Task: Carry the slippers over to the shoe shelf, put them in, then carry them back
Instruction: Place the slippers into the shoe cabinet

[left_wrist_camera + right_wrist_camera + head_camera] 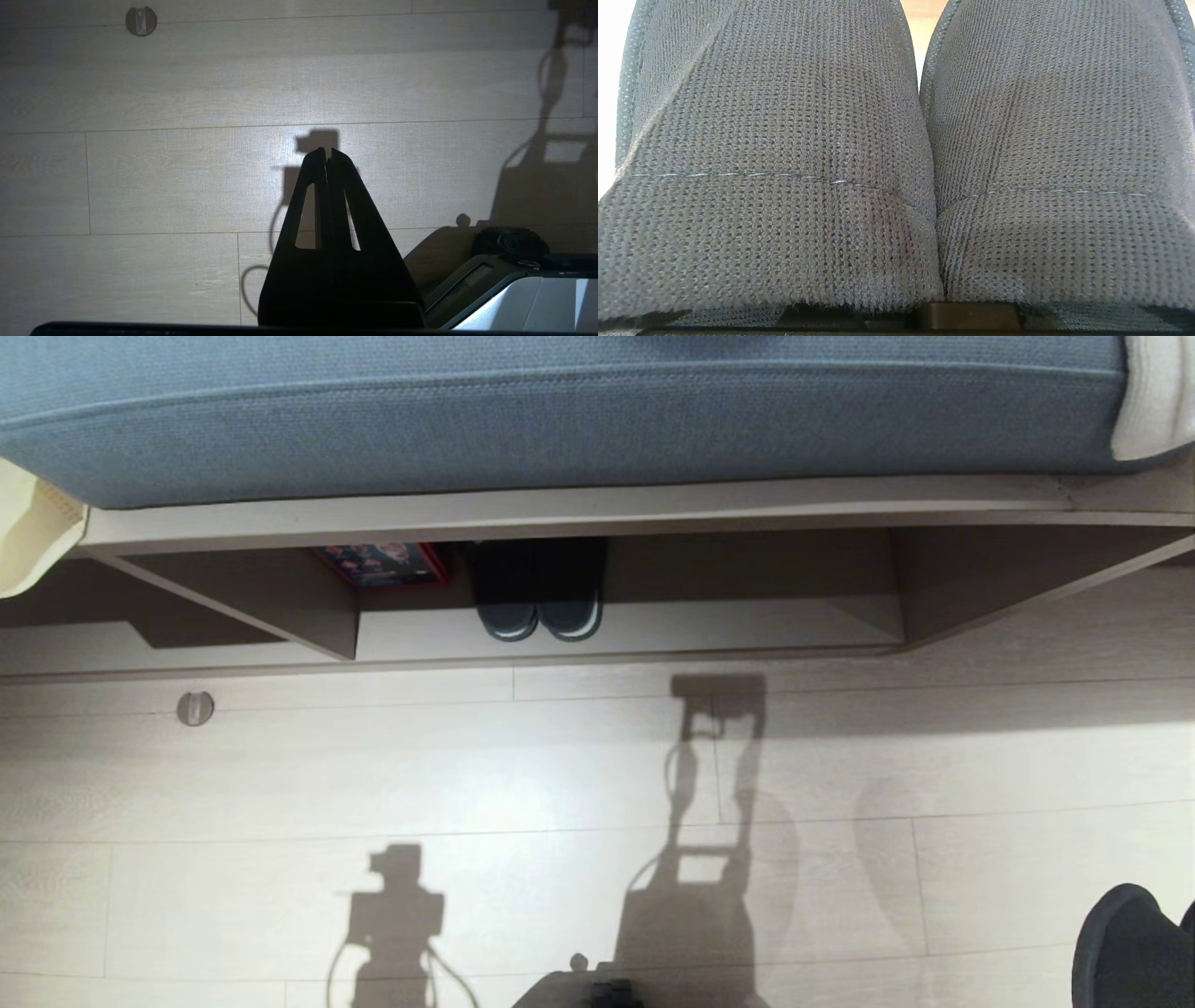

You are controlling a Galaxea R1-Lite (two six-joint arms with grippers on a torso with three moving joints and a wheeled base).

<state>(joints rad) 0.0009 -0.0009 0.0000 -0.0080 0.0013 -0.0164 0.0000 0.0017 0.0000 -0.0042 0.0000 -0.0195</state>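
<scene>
Two dark slate-blue knit slippers [896,154] fill the right wrist view, side by side and touching along their inner edges, their broad toe bands woven in a coarse mesh with a line of pale stitching across each. They sit right up against the right gripper, whose fingers are hidden beneath the fabric; pressed nearly together as it is, it appears to be pinching the pair. In the head view a dark rounded toe [1125,947] shows at the lower right corner, over the floor, which looks to be the same pair.

The step in hand seems to be the carry toward the low shoe shelf of plain grey-taupe board [616,518], well apart from the slippers across the floor. Its middle cubby already holds a black pair with whitish sole edges [539,611] and a red printed box [385,565] behind. The next move calls for closing on the shelf and lowering the pair into free space beside the black ones.

The left gripper [327,151], black and tapered, hangs with fingertips pressed together over the pale wood-plank floor [280,784], empty. A blue woven cushion [560,411] lies on top of the shelf.
</scene>
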